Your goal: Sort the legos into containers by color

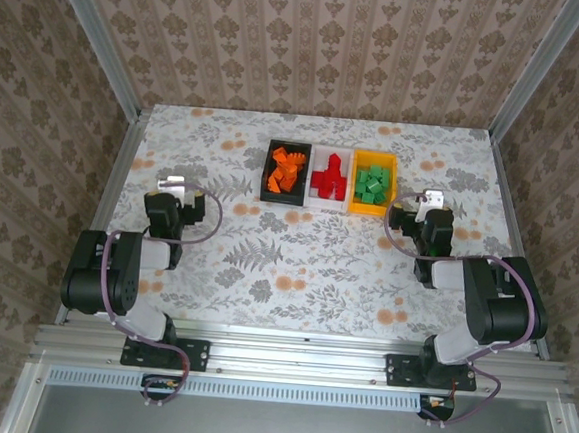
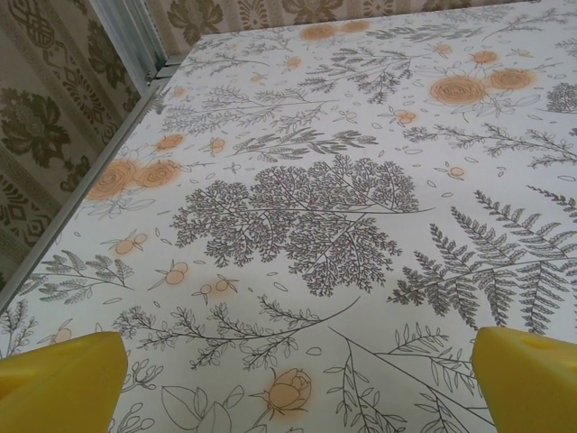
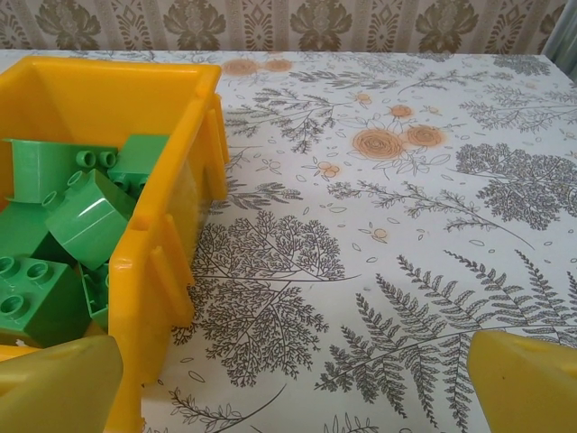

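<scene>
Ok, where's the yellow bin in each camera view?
Top external: yellow bin at upper centre, right end of the bin row, holding green bricks.
Right wrist: yellow bin close up at the left edge, green bricks inside.
Left wrist: looks across the floral tablecloth toward the metal rail.
Shared landmark: the floral tablecloth.

a table (image 1: 266,265) under a white cloth printed with grey ferns and orange flowers stretches ahead of the left fingers (image 2: 59,379). beyond them to the left, a metal frame (image 2: 135,36) edges walls (image 2: 36,135) papered in brown damask. the light is even.
</scene>
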Tool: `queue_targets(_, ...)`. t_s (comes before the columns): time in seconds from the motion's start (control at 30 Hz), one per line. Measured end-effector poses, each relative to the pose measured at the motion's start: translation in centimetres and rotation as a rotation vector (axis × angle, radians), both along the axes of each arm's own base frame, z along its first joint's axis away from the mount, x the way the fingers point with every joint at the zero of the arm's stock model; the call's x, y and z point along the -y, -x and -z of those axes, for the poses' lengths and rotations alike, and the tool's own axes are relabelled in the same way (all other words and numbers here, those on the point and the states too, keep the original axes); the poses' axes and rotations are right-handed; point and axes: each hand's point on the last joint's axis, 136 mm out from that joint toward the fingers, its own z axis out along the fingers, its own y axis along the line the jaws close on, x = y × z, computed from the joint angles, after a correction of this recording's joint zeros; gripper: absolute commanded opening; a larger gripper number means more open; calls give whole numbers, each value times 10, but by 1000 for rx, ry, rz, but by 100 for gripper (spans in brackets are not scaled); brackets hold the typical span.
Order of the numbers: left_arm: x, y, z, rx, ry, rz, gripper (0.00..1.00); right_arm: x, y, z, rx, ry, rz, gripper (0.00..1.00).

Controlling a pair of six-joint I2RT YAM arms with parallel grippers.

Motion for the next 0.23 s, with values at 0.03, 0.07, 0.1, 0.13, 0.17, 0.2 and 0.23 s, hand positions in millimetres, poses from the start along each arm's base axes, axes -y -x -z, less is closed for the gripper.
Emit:
queue_targets(0.03, 1, 0, 1, -3, 3, 3, 100, 0, 0, 0, 0, 0, 0, 100)
queue_targets(0.07, 1, 1, 2, -7, 3, 5, 100, 0, 0, 0, 0, -1, -2, 100)
queue_targets(0.1, 1, 1, 2, -9, 5, 7, 100, -1, 0, 0, 0, -1, -4, 100)
queue_targets(0.13, 2, 1, 2, -10, 5, 10, 100, -1, 0, 0, 0, -2, -5, 100)
queue_targets(0.17, 2, 1, 3, -11, 6, 12, 100, -1, 0, 0, 0, -2, -6, 100)
queue_targets(0.2, 2, 1, 2, -10, 6, 13, 100, -1, 0, 0, 0, -3, -7, 100)
queue_targets(0.23, 2, 1, 2, -10, 6, 13, 100, -1, 0, 0, 0, -3, -7, 100)
